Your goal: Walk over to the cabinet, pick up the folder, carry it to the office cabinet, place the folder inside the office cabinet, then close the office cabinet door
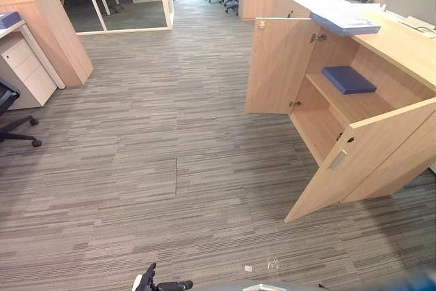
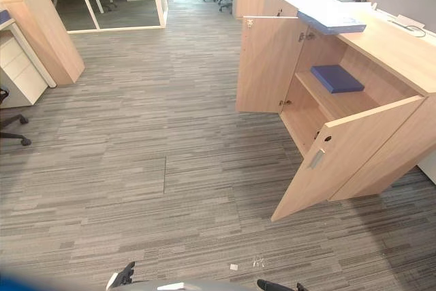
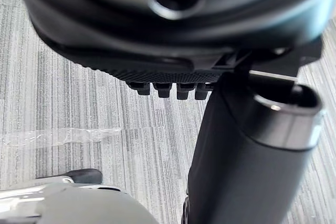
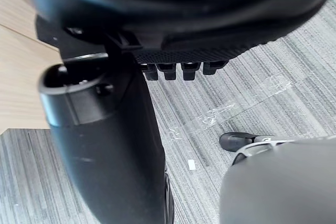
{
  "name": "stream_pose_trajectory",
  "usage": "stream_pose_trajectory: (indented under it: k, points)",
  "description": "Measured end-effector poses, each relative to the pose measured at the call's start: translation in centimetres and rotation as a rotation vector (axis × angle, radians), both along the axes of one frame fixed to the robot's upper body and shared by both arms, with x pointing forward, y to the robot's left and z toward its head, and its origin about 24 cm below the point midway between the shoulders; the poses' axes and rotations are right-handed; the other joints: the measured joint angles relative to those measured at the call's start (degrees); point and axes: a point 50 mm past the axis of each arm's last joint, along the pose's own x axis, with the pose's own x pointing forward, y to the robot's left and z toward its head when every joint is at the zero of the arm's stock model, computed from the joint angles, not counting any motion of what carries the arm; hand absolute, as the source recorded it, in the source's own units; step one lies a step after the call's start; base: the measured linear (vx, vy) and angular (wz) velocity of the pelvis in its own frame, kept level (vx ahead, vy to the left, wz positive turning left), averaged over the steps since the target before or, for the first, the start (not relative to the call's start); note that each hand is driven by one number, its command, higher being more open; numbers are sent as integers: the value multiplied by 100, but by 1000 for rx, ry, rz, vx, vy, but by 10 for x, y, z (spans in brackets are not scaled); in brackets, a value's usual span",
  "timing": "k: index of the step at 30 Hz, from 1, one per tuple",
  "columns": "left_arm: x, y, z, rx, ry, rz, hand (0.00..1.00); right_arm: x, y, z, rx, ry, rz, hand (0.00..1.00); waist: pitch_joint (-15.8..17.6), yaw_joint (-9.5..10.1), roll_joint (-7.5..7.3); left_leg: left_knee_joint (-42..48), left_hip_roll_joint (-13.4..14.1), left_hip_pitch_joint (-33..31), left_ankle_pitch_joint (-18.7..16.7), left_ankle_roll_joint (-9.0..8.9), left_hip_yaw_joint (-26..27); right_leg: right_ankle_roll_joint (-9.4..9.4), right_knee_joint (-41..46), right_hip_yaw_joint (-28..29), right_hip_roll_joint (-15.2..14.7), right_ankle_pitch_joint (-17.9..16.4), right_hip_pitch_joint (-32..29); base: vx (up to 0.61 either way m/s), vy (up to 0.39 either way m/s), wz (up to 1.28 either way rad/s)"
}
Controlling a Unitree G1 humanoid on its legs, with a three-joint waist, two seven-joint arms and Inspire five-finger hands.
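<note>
While left hand [image 3: 157, 35] and right hand [image 4: 184, 24] hang relaxed, open doors [image 1: 361, 158] flank the folder [image 1: 348, 79].

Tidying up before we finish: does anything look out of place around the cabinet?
Both doors of the office cabinet stand open. On its top, a blue stack juts over the front edge above the opening. The dark blue folder lies on the shelf inside. The carpet bears tape scraps.

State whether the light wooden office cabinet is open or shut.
Open: its far door and near door stand swung out, showing a dark blue folder on the shelf.
</note>
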Motion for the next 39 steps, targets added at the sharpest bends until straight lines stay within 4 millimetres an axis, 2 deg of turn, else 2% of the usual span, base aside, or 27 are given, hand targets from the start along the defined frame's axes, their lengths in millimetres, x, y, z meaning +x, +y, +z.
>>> stream_pose_trajectory:
  k: [2,5,7,11,22,26,27,28,29,30,31,32,33,34,35,37,39]
  points:
    - [0,0,1,-39,-21,36,100,8,4,0,13,-23,-8,100,11,1,-10,-14,4,9,-2,-4,43,35,0,0,0,-14,0,10,-5,-2]
    - [4,0,3,-86,-59,73,100,23,24,0,75,-68,-16,100,42,11,-57,-57,24,99,-12,-28,145,117,0,3,8,-38,29,26,-13,-5]
    - [4,0,3,-96,-63,88,100,29,27,1,84,-83,-8,100,47,12,-66,-74,23,143,-27,-53,173,127,0,4,5,-38,54,15,-9,-4]
    - [5,1,4,-97,-69,97,100,33,30,2,89,-98,-7,100,85,16,-115,-105,23,195,-41,-72,200,180,-2,-7,3,-75,116,0,0,0]
    - [9,5,8,-65,-100,98,100,36,34,3,74,-116,-24,100,195,15,-212,-95,44,163,-47,-69,433,169,-15,-84,0,-153,104,-5,-6,0]
    - [9,5,8,-55,-103,104,100,36,34,4,62,-118,-36,100,197,15,-216,-61,81,155,-75,-28,631,159,-6,-100,19,-200,107,11,-36,2]
    - [10,5,9,-51,-112,123,100,36,34,4,57,-123,-48,100,254,15,-178,81,117,78,-171,-9,679,119,62,-118,22,-265,97,34,-47,6]
    - [13,5,12,-42,-135,140,100,39,33,6,48,-137,-58,100,343,15,-206,465,212,-63,-383,-4,735,62,309,-178,0,-439,32,9,-43,9]
    - [16,5,14,-33,-150,149,100,41,32,7,39,-144,-59,100,396,11,-144,795,294,-228,-544,-11,793,39,546,-248,-30,-595,-83,-4,-29,22]
    - [22,3,18,-20,-182,162,100,42,29,9,16,-156,-64,100,411,-30,-119,1567,505,-642,-883,-27,902,-4,1026,-502,-100,-898,-359,29,-5,35]
    - [27,4,21,-16,-209,172,100,44,28,10,4,-165,-66,100,501,-20,-110,2374,735,-1033,-1074,-131,1049,-8,1408,-706,-179,-1159,-500,60,-2,42]
    - [30,6,23,-12,-225,175,100,44,28,10,1,-165,-67,100,580,-23,-135,2826,834,-1189,-1084,-159,1140,0,1543,-734,-223,-1257,-500,105,-24,30]
    - [33,7,26,-11,-248,186,100,43,27,11,-6,-164,-59,100,661,-25,-141,3798,1095,-1540,-1010,-270,1217,-6,1701,-733,-250,-1393,-454,100,-35,9]
    - [33,6,28,-14,-259,197,100,43,27,11,-11,-167,-48,100,676,-14,-135,4386,1258,-1767,-869,-286,1207,-19,1727,-700,-235,-1397,-391,151,-26,-12]
    - [32,6,30,-16,-274,218,100,45,25,13,-21,-179,-43,100,725,5,-112,5260,1469,-2270,-715,-173,1165,-19,1724,-611,-256,-1415,-296,184,20,-31]
    - [32,7,33,-14,-289,220,100,50,25,15,-27,-194,-32,100,716,14,-147,4916,1467,-2639,-1024,-82,1114,11,1678,-360,-478,-1412,-276,269,102,-57]
    - [33,8,34,-12,-294,219,100,54,29,16,-21,-201,-6,100,746,10,-203,4120,1480,-2795,-1001,-102,1046,118,1539,-147,-691,-1349,-193,268,162,-56]
